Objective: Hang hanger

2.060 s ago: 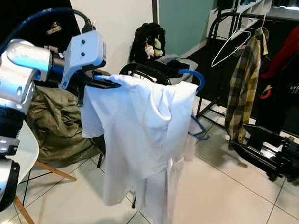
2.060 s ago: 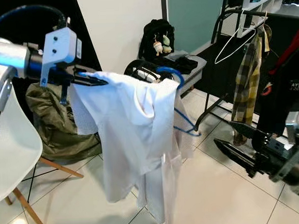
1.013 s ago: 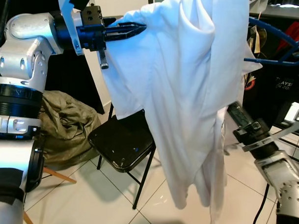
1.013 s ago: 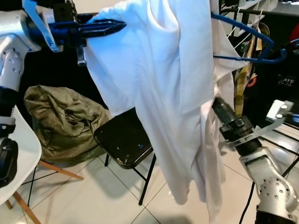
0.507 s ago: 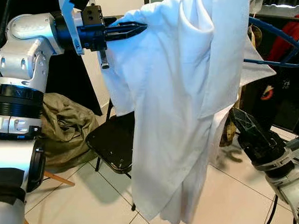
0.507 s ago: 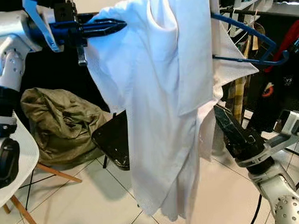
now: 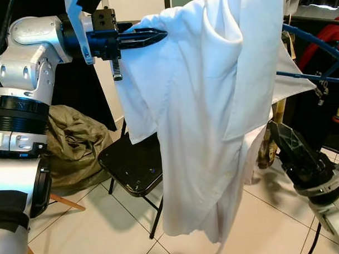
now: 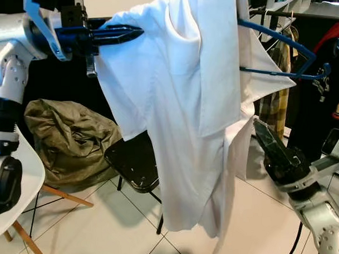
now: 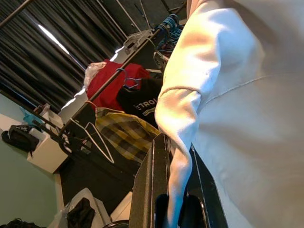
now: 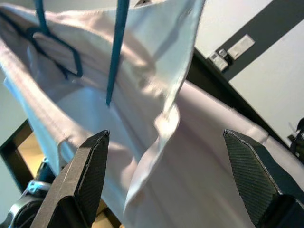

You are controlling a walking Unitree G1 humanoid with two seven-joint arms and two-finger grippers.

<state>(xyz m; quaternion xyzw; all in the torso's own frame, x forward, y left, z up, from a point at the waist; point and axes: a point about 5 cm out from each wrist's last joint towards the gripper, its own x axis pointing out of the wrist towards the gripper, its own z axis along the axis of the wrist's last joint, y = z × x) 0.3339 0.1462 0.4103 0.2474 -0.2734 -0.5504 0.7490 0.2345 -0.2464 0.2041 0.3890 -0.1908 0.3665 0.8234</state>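
My black left gripper grips a white shirt on a blue hanger. Nearby: a black chair, an olive-green bag, a yellow-and-dark plaid shirt and a red garment.

Left gripper has raised the white shirt on its blue hanger from chest height; right gripper now sits lower, open beside the hem.

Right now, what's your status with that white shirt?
Left gripper shut on white shirt's shoulder, held high. Right gripper open, beside shirt. Blue hanger still inside shirt, not yet hung. Black chair underneath.
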